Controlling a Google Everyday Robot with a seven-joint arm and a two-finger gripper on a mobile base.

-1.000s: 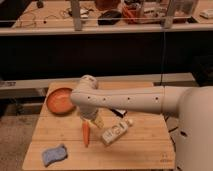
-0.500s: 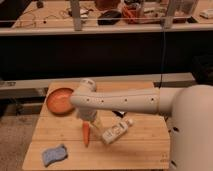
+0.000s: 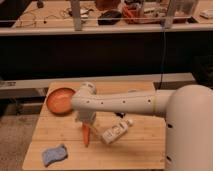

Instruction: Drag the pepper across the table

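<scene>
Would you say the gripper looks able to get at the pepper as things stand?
Probably yes: the gripper hangs right above the pepper on the table, and the white bottle lies beside it, not between them.

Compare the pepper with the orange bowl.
The pepper is slender and tapered; the bowl is round and wide. The pepper is far smaller than the bowl. The end effector hangs over the pepper's far end, not the bowl. Both are orange and rest on the table.
</scene>
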